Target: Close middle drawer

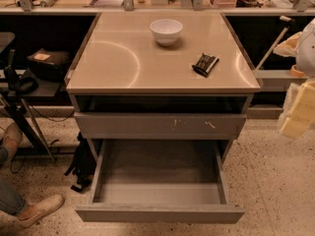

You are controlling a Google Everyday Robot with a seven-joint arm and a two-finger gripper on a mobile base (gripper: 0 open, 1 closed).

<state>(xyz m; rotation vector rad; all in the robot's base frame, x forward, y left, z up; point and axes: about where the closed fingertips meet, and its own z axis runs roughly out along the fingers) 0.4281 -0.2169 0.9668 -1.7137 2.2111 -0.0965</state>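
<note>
Where the robot's arm enters at the 3 o'clock edge, the gripper [297, 113] hangs as a pale cream block, level with the cabinet's upper front and well apart from it over the speckled floor [275, 181]. Whether it is wide or narrow cannot be told, and it holds nothing that can be seen.

At 6 o'clock, the middle drawer [159, 213] stands pulled far out towards the camera. Its plain grey front is lowest in view and its deep grey box is open to sight. Directly above it, towards 12 o'clock, the scratched drawer front [160, 125] sits slightly proud of the cabinet, with a dark gap over it.

The tan cabinet top [118, 65] fills the centre. A white bowl [166, 31] stands upright on it at 12 o'clock, and a small black packet [205, 64] lies at about 2 o'clock, apart from the bowl.

At 9 o'clock of the open drawer, a black bag [81, 167] rests on the floor against the cabinet's side. A person's shoe [40, 210] shows at 8 o'clock, near the frame's corner.
</note>
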